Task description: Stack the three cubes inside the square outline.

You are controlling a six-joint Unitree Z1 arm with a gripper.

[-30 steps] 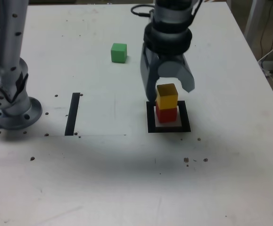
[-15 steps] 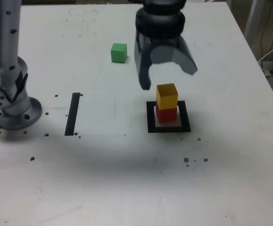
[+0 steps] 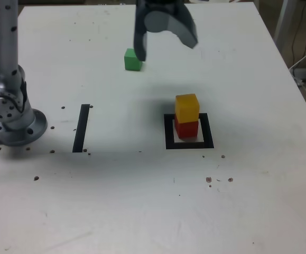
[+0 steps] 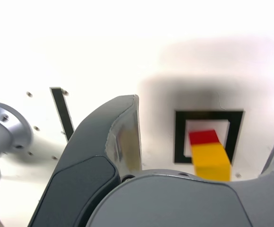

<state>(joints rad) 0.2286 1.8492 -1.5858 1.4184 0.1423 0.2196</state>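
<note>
One raised tool (image 3: 165, 38) — jaws apart

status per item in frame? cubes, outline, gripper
yellow cube: stacked on the red one, free of the gripper
red cube: on the table inside the outline, bottom of stack
green cube: loose on the table, unstacked
square outline: holds the two-cube stack
gripper: open, empty, raised near the green cube

The yellow cube (image 3: 187, 107) was stacked squarely on the red cube (image 3: 186, 128), which sat inside the black tape square outline (image 3: 168, 132) on its white centre. The green cube (image 3: 132, 60) was left alone on the table, well apart, toward the exterior view's upper left.
</note>
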